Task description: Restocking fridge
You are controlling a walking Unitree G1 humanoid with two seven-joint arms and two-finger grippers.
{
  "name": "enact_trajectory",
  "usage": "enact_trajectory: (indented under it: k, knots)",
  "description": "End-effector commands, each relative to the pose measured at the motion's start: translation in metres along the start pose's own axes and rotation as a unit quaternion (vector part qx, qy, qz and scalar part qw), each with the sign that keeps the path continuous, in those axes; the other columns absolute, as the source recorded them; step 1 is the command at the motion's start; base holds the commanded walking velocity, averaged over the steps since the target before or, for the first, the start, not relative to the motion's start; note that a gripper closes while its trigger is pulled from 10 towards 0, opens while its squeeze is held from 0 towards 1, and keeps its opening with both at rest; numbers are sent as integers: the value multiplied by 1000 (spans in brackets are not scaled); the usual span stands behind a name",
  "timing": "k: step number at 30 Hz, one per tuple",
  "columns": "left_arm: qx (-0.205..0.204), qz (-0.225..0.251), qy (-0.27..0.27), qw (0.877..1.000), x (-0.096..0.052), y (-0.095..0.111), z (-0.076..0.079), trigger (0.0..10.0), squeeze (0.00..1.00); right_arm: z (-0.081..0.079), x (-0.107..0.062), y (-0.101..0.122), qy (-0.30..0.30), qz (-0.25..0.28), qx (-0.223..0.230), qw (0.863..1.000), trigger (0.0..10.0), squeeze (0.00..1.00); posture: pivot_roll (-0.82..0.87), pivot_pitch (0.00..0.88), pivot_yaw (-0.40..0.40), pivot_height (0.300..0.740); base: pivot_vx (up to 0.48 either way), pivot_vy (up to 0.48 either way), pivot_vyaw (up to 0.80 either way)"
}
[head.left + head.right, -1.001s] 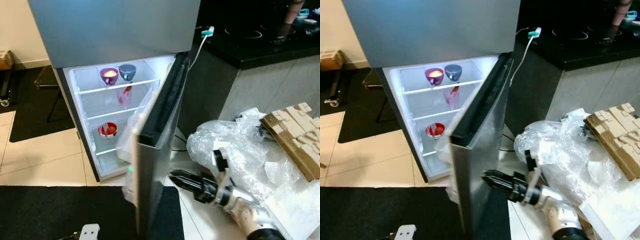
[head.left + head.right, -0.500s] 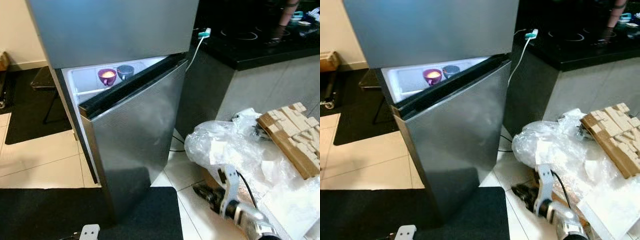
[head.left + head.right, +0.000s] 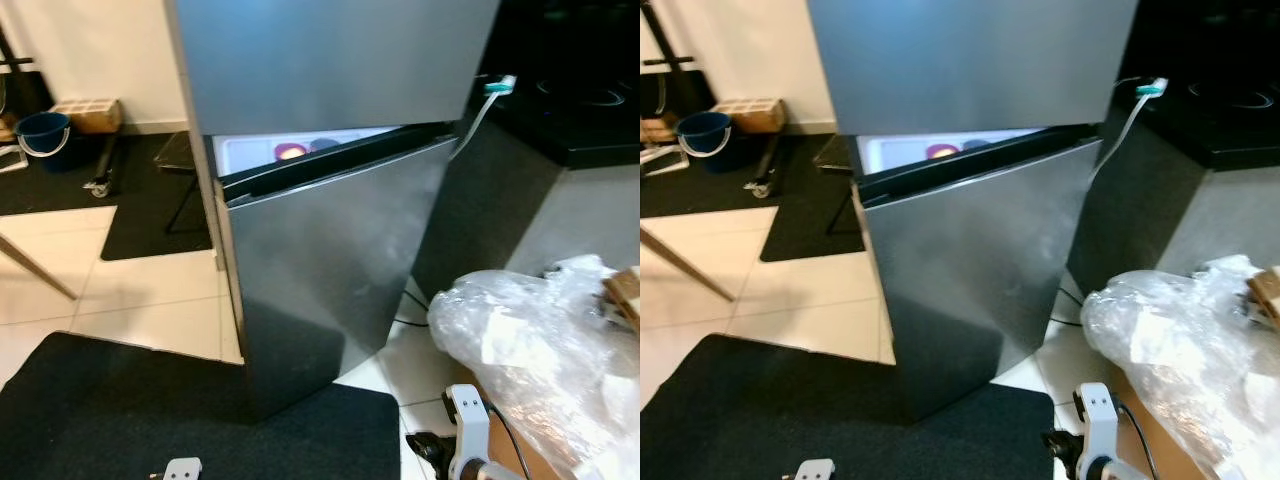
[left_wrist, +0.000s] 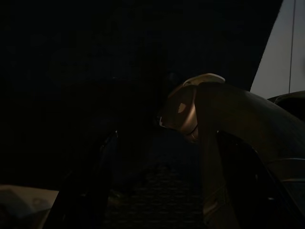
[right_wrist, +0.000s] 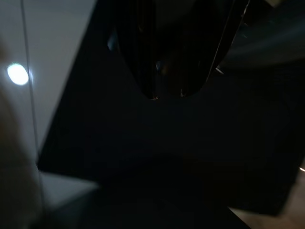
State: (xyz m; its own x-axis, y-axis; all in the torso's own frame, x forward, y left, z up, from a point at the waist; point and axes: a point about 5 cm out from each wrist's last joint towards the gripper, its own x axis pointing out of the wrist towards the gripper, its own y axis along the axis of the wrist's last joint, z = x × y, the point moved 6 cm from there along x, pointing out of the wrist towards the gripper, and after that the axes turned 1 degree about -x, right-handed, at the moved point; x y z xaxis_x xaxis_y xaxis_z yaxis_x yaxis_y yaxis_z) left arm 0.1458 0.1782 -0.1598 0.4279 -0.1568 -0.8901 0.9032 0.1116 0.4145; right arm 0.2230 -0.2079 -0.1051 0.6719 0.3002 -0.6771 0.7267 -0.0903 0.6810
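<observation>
The grey fridge stands ahead with its lower door [image 3: 320,260] almost closed. A thin lit gap stays along the door's top edge. Through the gap I see a purple cup [image 3: 291,152] and a blue cup [image 3: 325,145] on the top shelf. My right gripper [image 3: 425,447] hangs low at the bottom right, clear of the door, with its white wrist bracket [image 3: 1095,410] beside it. The right wrist view is very dark, with the black fingers [image 5: 167,71] against a dark surface. My left arm is moving, and its wrist view is nearly black.
Crumpled clear plastic wrap [image 3: 530,340] lies on the floor to the right. A black mat [image 3: 150,410] lies in front of the fridge. A black counter [image 3: 590,110] with a dangling charger cable [image 3: 497,88] stands right of it. A blue bucket [image 3: 42,130] sits far left.
The lower fridge door has swung from wide open to almost closed. My right gripper has pulled back and dropped low. The head camera has moved, so the whole scene has shifted.
</observation>
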Motion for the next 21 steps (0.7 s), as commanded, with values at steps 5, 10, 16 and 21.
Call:
enact_trajectory:
  k: [5,10,16,21]
  knots:
    - [2,-3,-6,1000,1,-2,6,10000,0,22,-16,-36,-66,-53,19,996,10000,0,28,0,-34,740,0,0,750]
    - [2,-3,-9,1000,2,-1,7,10000,0,31,-26,-58,-102,-83,26,991,10000,0,28,0,-34,740,0,0,747]
    - [-1,-3,-13,1000,3,0,10,10000,0,34,-32,-68,-117,-99,23,988,10000,0,22,0,-36,740,0,0,745]
    - [-5,2,-12,1000,3,2,12,10000,0,36,-39,-85,-127,-127,20,983,10000,0,22,0,-41,740,0,0,744]
